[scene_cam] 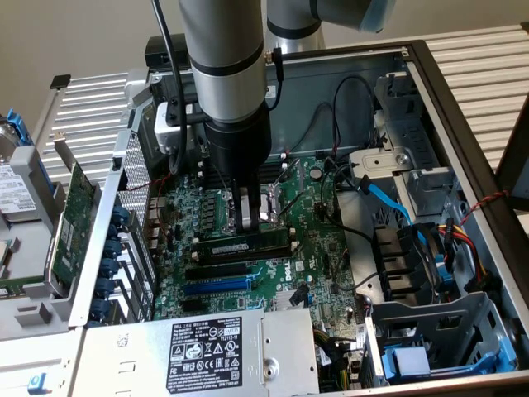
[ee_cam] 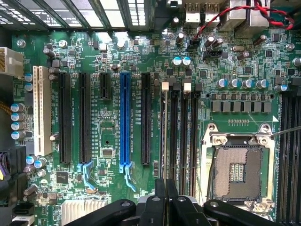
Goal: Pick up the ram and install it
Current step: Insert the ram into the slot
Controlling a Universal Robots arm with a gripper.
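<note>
The ram [scene_cam: 244, 247] stands on its edge in a memory slot of the motherboard [scene_cam: 273, 277], level along its length. It is near the middle of the open computer case [scene_cam: 430, 91], with its white label facing the camera. In the wrist view the ram [ee_cam: 164, 132] shows edge-on as a thin pale line in the first of the black memory slots.

Exterior view, from its left to its right:
- A green expansion card [scene_cam: 74, 219] with a metal bracket stands outside the case wall.
- A column of blue latches [scene_cam: 111, 256] runs along the inside of that wall.
- The hand [scene_cam: 245, 222] hangs straight down from the arm [scene_cam: 223, 74] onto the ram's upper edge.
- The processor socket [scene_cam: 277, 207] lies just beyond the ram.
- A blue cable [scene_cam: 388, 198] crosses towards the drive cage [scene_cam: 438, 331].
- The power supply [scene_cam: 207, 351], with its label uppermost, sits at the near edge.

Wrist view, same order:
- A white slot [ee_cam: 41, 110].
- A row of black slots with a blue slot [ee_cam: 124, 117] among them.
- The ram, then the empty processor socket [ee_cam: 237, 172].

The hand [ee_cam: 165, 195] has its fingers drawn together, clamped on the ram's top edge.
</note>
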